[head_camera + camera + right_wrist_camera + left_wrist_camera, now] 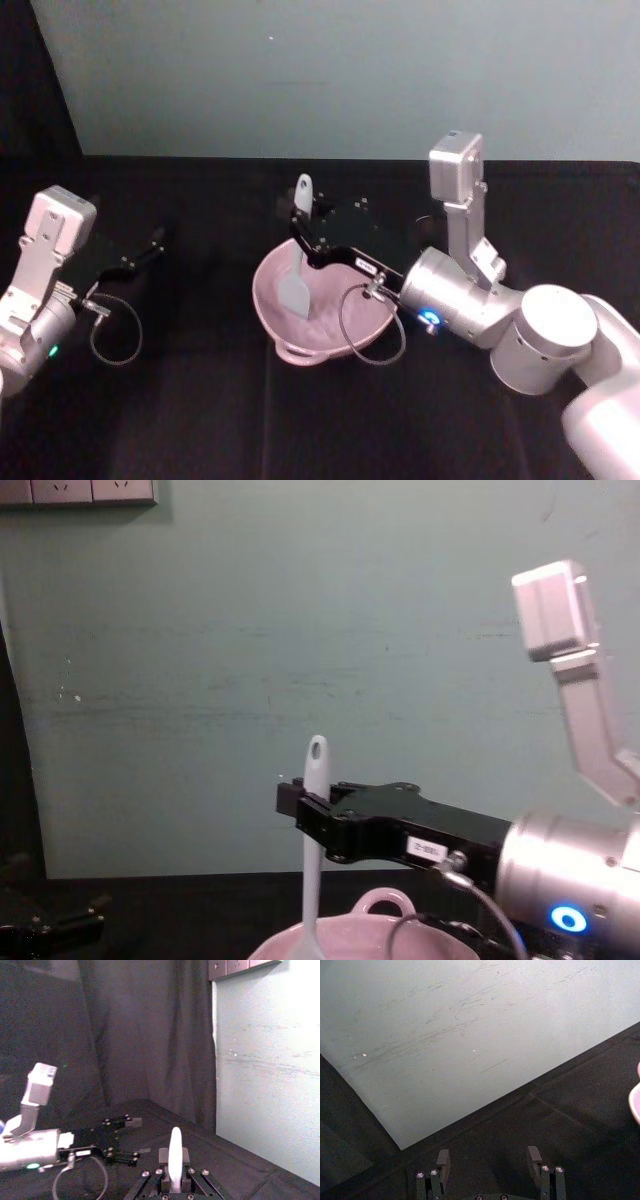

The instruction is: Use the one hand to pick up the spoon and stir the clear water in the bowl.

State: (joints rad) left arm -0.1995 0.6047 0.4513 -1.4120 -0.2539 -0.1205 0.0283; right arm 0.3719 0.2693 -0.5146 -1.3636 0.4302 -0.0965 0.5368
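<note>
White label (427,850) on your right tool (300,232) cannot be read. That tool clamps the spoon (296,285) handle, paddle down inside the pink bowl (268,305). Your left tool (488,1157) sits open, well apart.

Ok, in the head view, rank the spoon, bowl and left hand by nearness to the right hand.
1. spoon, clamped in the right hand.
2. bowl, directly beneath it.
3. left hand, open, far off on the left.
</note>
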